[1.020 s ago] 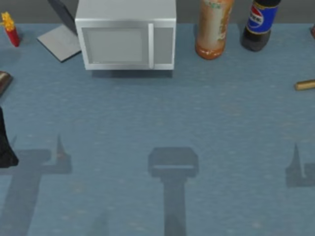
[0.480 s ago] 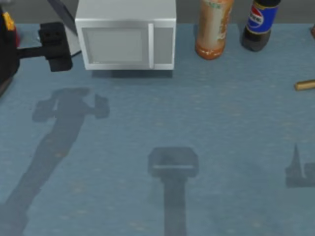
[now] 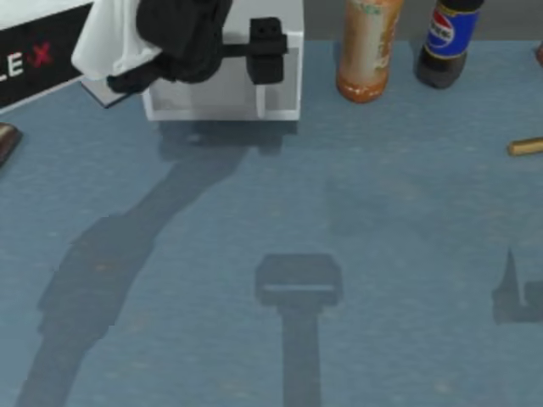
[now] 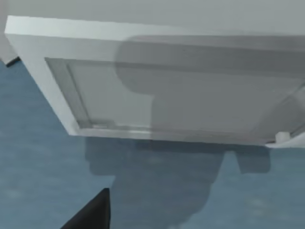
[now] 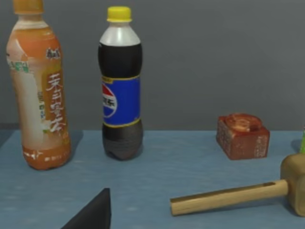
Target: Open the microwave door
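Note:
The silver-white microwave [image 3: 284, 89] stands at the back of the table, left of centre. Its door [image 4: 181, 95] lies flush against the body, grey window facing forward. The slim white handle [image 3: 260, 100] runs down the door's right edge. My left arm reaches in from the left and covers most of the microwave from above. My left gripper [image 3: 265, 52] hovers open over the top of the handle, holding nothing. In the left wrist view one dark finger [image 4: 95, 212] shows below the door front. My right gripper [image 5: 136, 207] is parked open at the table's right, out of the top view.
An orange tea bottle [image 3: 366, 51] and a cola bottle [image 3: 448, 42] stand right of the microwave. A wooden hammer [image 5: 228, 196] and a red block [image 5: 242, 136] lie at the far right. A brown object [image 3: 7, 140] sits at the left edge.
My left arm swung in from the table's left edge and rightward across the microwave; its gripper now sits over the handle edge. The door has not moved.

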### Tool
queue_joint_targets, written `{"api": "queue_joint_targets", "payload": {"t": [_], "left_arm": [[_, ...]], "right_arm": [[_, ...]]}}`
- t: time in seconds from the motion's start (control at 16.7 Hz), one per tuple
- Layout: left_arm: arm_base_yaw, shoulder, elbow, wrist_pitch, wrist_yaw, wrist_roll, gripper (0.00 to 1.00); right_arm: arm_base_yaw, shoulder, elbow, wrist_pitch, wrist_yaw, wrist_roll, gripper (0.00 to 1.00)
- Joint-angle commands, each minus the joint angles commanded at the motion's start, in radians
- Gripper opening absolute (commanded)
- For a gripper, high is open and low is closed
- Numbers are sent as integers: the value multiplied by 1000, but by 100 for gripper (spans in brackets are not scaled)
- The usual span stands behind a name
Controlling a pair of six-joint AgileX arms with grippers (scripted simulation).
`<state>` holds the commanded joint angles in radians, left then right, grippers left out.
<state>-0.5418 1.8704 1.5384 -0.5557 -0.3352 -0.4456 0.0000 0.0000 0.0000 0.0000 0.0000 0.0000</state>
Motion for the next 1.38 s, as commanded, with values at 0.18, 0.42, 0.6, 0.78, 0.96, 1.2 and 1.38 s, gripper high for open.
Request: {"api": "queue_joint_targets", "payload": {"t": [0.18,0.42,0.6,0.78,0.96,1.2,1.38], "left_arm": [[-47,158,143,-32,-26,-44,100],[-67,220,204,-41,-36,-64,100],[-67,220,204,-41,-36,-64,100],[-60,236,214,-29,-32,-57,100],[-37,338,267,21,-17,-37,100],[-9,443,322,81,2,-12,100],[-8,444,323,82,2,-12,100]], "right_arm": [[0,0,0,0,0,0,100],[0,0,0,0,0,0,100],[0,0,0,0,0,0,100],[0,0,0,0,0,0,100],[0,0,0,0,0,0,100],[0,0,0,0,0,0,100],[0,0,0,0,0,0,100]]}}
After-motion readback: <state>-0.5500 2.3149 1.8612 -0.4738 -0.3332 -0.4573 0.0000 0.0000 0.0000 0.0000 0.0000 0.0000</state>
